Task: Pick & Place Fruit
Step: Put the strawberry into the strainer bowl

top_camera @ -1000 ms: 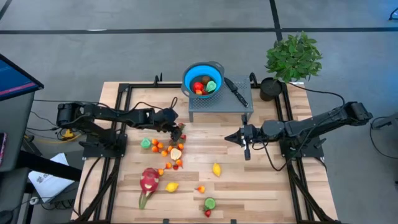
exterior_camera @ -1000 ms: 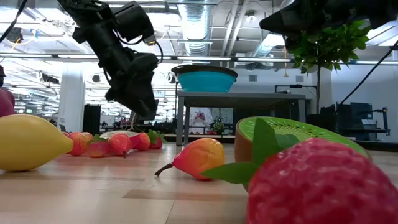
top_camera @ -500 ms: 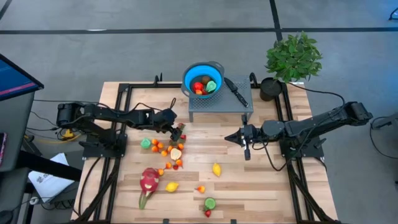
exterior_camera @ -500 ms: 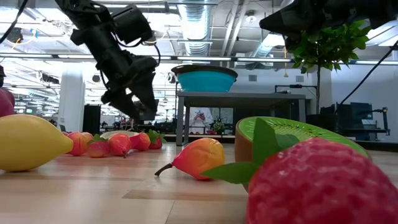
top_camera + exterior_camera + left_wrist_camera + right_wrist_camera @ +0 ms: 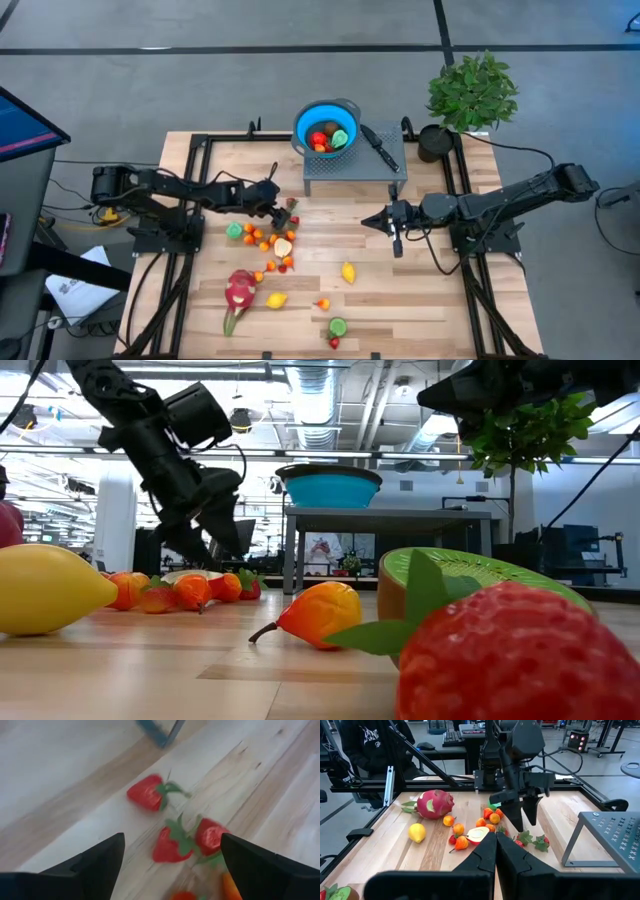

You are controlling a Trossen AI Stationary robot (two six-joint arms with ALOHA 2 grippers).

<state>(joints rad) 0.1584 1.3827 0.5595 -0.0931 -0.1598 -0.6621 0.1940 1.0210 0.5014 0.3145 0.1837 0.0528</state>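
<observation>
Small toy fruits lie scattered on the wooden table [image 5: 430,290]. Three red strawberries [image 5: 167,847] with green leaves rest on the wood near the grey stand. My left gripper [image 5: 172,855] hangs open just above them, slanting down, and touches nothing; in the high view the left gripper [image 5: 284,210] is at the far end of the fruit cluster. An apple slice [image 5: 283,246] and small orange fruits [image 5: 262,238] lie beside it. The pink dragon fruit [image 5: 239,290] lies nearer the front. My right gripper [image 5: 367,222] waits shut above the table's middle, holding nothing.
A blue bowl [image 5: 326,126] holding some fruit stands on a grey perforated stand [image 5: 355,172] at the back, with a black-handled knife [image 5: 380,147] beside it. A potted plant [image 5: 470,92] is at the back right. Two lemons [image 5: 348,271] and a kiwi half [image 5: 338,326] lie toward the front.
My left gripper has come down toward the strawberries, and its fingers have spread apart. The fruits and my right arm have kept still.
</observation>
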